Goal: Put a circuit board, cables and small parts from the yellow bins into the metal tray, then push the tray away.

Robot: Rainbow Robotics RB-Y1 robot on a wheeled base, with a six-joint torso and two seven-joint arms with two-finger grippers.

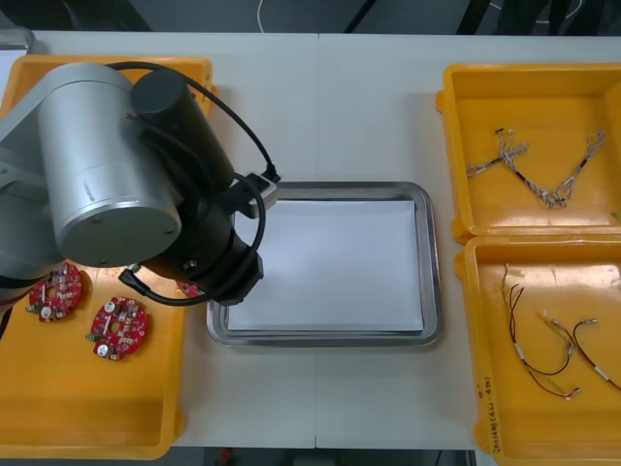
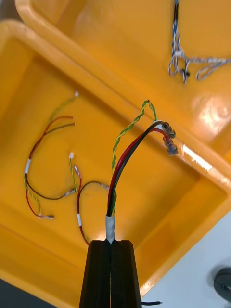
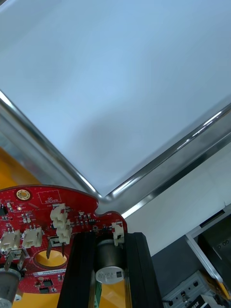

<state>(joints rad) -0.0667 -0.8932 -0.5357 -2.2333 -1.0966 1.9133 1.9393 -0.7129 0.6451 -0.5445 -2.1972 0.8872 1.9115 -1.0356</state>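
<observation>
The left pincer (image 3: 109,262) grips a red circuit board (image 3: 43,216) over the 8 o'clock corner of the metal tray (image 1: 434,252). The tray sits in the middle of the table (image 1: 359,107). The right pincer (image 2: 111,250) squeezes a red, black and green-yellow cable (image 2: 120,163) above the near yellow bin (image 2: 159,202), at the tray's 4 o'clock.

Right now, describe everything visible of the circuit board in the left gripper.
The circuit board is a round red disc carrying white sockets, small chips, a gold-ringed hole and a central opening. The left gripper is shut on it, black fingers clamping a silvery cylinder mounted on it. Its edge overlaps a corner of the metal tray; the rest is over the yellow bin. Contact with the rim is unclear.
</observation>
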